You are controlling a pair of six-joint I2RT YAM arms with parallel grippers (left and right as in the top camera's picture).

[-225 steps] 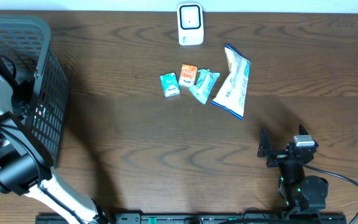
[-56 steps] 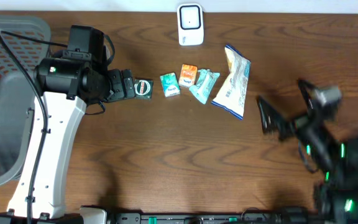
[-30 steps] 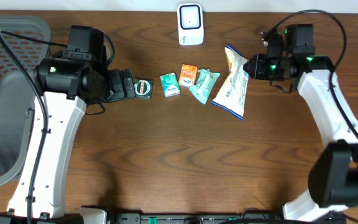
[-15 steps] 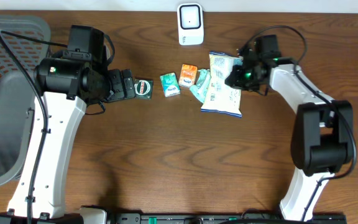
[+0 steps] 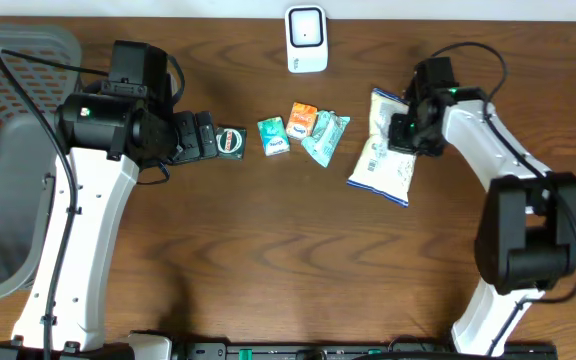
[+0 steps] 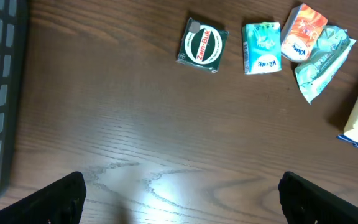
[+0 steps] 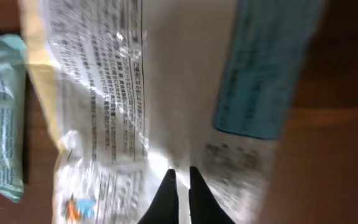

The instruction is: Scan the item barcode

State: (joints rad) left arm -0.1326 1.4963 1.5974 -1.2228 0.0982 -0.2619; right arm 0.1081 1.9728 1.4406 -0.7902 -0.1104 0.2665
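A white and blue snack bag (image 5: pixel 383 152) lies tilted on the table at centre right, its printed back filling the right wrist view (image 7: pixel 123 93). My right gripper (image 5: pixel 404 128) sits over the bag's upper right part and is shut on its film, the two dark fingertips (image 7: pixel 166 190) pressed together (image 7: pixel 181 186). The white scanner (image 5: pixel 306 38) stands at the back edge. My left gripper (image 5: pixel 208 136) is open beside a green tin (image 5: pixel 230 141), which shows apart and ahead of it (image 6: pixel 202 45). Nothing lies between the wide left fingers (image 6: pixel 51 199).
A teal pack (image 5: pixel 273 135), an orange pack (image 5: pixel 303 119) and a teal pouch (image 5: pixel 326 135) lie in a row left of the bag. A grey basket (image 5: pixel 18 60) fills the far left. Bare wood spreads across the front half.
My right arm reached the bag, shut on it, swung it left, then dragged it right and toward the front. The left arm has moved from the basket to beside the tin.
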